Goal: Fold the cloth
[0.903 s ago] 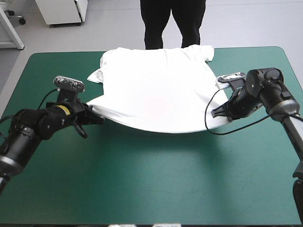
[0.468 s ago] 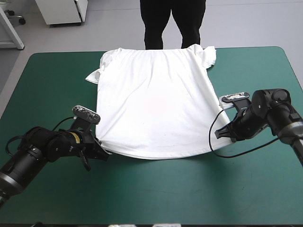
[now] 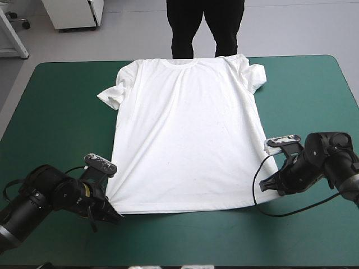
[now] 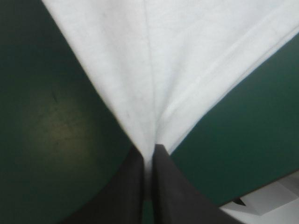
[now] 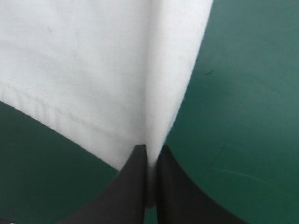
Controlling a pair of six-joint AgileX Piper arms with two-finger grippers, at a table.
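Note:
The white T-shirt is spread out over the teal-green table, collar toward the far edge, hem held up toward the near edge. My left gripper is shut on the T-shirt at its near left hem corner. My right gripper is shut on the T-shirt at the near right hem corner. In the left wrist view the black fingers pinch a fold of white T-shirt that fans out ahead. The right wrist view shows the same: the stitched hem of the T-shirt runs off from the nearly shut fingers.
Bare teal-green cover lies between the hem and the table's near edge, and on both sides of the shirt. Both sleeves are crumpled near the far corners of the shirt.
Both grippers have pulled the hem toward the near edge. The shirt, earlier folded over itself and lifted, is now being lowered and drawn out, its hem still in the air.

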